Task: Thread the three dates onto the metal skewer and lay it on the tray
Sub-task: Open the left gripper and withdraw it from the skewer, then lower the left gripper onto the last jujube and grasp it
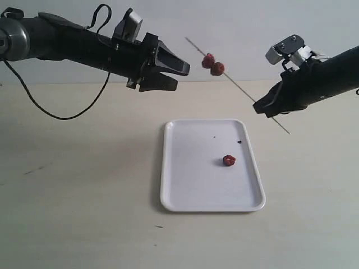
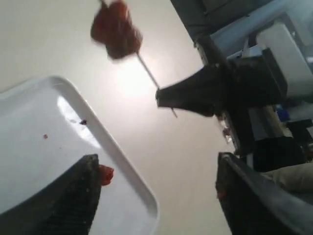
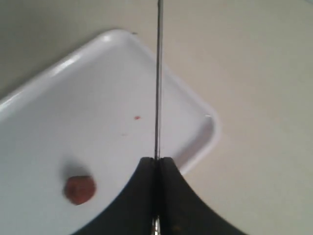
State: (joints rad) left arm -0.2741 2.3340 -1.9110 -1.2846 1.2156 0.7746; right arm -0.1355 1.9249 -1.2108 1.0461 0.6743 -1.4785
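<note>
The skewer (image 1: 241, 88) slants in the air above a pale beige table (image 1: 84, 196), in front of a plain light wall (image 1: 247, 22). Two dates (image 1: 217, 68) are threaded near its far upper end. Below it the tray (image 1: 190, 179) lies flat on the table, holding the third date (image 1: 229, 161) towards its right side and a few dark specks (image 1: 239, 142). The right gripper (image 1: 259, 106) reaches in from the right, jaws pressed tight on the skewer's lower part. The left gripper (image 1: 182, 77) hangs left of the threaded dates, jaws spread wide, holding nothing.
</note>
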